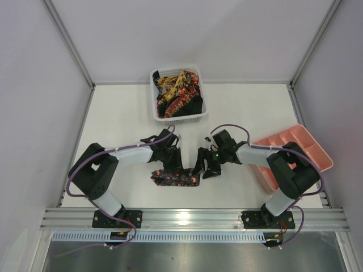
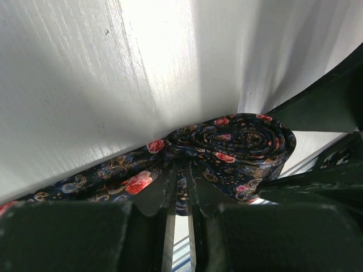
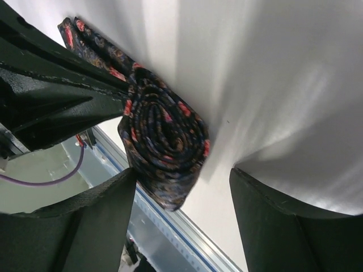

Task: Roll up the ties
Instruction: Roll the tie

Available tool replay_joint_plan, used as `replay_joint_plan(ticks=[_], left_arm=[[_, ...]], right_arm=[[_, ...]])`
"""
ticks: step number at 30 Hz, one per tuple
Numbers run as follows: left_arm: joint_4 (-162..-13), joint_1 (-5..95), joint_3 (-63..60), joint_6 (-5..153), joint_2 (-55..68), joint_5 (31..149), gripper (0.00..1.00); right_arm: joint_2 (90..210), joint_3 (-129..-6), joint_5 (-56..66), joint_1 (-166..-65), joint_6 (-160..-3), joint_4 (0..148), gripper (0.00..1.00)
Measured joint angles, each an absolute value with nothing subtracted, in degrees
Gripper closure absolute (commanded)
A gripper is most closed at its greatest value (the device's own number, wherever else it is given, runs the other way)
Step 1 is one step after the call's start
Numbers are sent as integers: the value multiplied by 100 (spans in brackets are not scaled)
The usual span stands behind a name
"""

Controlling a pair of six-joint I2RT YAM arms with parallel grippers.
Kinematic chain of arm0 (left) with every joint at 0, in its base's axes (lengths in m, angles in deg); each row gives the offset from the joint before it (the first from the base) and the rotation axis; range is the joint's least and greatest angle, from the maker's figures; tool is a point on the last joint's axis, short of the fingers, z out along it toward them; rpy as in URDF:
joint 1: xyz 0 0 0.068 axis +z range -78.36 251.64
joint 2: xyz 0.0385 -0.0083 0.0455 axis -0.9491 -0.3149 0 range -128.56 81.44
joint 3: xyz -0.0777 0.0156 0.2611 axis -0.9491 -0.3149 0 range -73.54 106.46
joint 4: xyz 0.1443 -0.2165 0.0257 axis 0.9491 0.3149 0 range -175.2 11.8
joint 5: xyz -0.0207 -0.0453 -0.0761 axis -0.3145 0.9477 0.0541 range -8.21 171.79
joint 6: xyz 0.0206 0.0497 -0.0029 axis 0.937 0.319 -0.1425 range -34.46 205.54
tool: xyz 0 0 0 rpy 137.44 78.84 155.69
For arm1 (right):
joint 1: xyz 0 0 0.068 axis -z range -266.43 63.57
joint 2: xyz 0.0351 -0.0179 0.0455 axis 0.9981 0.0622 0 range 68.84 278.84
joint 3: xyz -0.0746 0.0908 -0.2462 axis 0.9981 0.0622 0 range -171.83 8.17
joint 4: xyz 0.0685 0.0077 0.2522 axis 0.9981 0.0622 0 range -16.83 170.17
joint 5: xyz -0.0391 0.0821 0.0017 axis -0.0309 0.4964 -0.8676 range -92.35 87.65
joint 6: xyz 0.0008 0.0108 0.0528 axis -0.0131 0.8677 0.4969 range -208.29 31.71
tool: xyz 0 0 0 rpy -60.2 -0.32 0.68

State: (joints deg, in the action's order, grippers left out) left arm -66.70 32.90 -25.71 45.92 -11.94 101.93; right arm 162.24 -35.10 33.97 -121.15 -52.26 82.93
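Note:
One tie (image 1: 174, 179), dark with red and pink flowers, lies near the table's front edge, one end wound into a tight roll (image 2: 241, 145). My left gripper (image 2: 180, 171) is shut on a fold of this tie just beside the roll, with fabric pinched between its fingers. In the top view it stands over the tie (image 1: 170, 163). My right gripper (image 3: 184, 184) is open around the roll (image 3: 164, 148). Its left finger (image 3: 91, 218) touches the roll's edge and its right finger (image 3: 283, 218) stands apart. More ties (image 1: 177, 92) are heaped in the basket.
A white mesh basket (image 1: 199, 116) stands at the back middle. A pink compartment tray (image 1: 315, 148) sits to the right, under my right arm. The aluminium rail (image 1: 193, 217) runs along the table's front edge, in front of the roll.

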Motion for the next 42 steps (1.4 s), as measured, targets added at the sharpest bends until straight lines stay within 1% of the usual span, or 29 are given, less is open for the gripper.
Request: replay_joint_plan(ticks=[1, 4, 6, 7, 9, 10, 12, 13, 18, 19, 20, 21, 23, 24, 29, 35, 42], left_arm=[[-6674, 3288, -2571, 4590, -1194, 10191, 84], [-6685, 3273, -2571, 4590, -1196, 10191, 84], [-6696, 3255, -2571, 4590, -1201, 10183, 84], [-6703, 3249, -2571, 4592, -1203, 10176, 85], [-6707, 3238, -2566, 4590, -1212, 10169, 84], [-6707, 3236, -2557, 4590, -1223, 10169, 84], [-6709, 3227, -2529, 4590, -1251, 10159, 84], [-6709, 3222, -2507, 4592, -1271, 10152, 84], [-6707, 3168, -2391, 4592, -1378, 10137, 85], [-6705, 3146, -2359, 4592, -1406, 10134, 85], [-6703, 3120, -2326, 4590, -1430, 10126, 85], [-6703, 3091, -2304, 4592, -1459, 10128, 85], [-6700, 3032, -2245, 4590, -1511, 10124, 85], [-6703, 3010, -2230, 4590, -1529, 10124, 85], [-6707, 2925, -2223, 4544, -1544, 10115, 86], [-6834, 2846, -2343, 4443, -1498, 10132, 86], [-7057, 2829, -2839, 4262, -1155, 10023, 88]], right_arm=[[16266, -3538, 3412, -12161, -5239, 8247, 30], [16428, -3643, 3471, -12279, -5252, 8140, 33], [16484, -3704, 3467, -12329, -5254, 8125, 36], [16498, -3733, 3462, -12349, -5254, 8131, 47], [16511, -3811, 3462, -12377, -5289, 8208, 56], [16524, -3868, 3462, -12380, -5289, 8278, 63], [16607, -4104, 3469, -12384, -5311, 8549, 66], [16657, -4231, 3462, -12395, -5324, 8710, 72], [16922, -4983, 3274, -12498, -5411, 9712, 76], [16959, -5123, 3193, -12537, -5431, 9917, 83], [16996, -5269, 3078, -12581, -5453, 10142, 85], [17042, -5444, 2938, -12631, -5466, 10409, 91], [17160, -5800, 2630, -12767, -5490, 10905, 96], [17245, -5988, 2492, -12836, -5497, 11150, 100], [17509, -6587, 1954, -13101, -5490, 11987, 100], [17536, -6797, 1502, -13230, -5488, 12586, 100], [17577, -6898, 1119, -13505, -5464, 12955, 100]])
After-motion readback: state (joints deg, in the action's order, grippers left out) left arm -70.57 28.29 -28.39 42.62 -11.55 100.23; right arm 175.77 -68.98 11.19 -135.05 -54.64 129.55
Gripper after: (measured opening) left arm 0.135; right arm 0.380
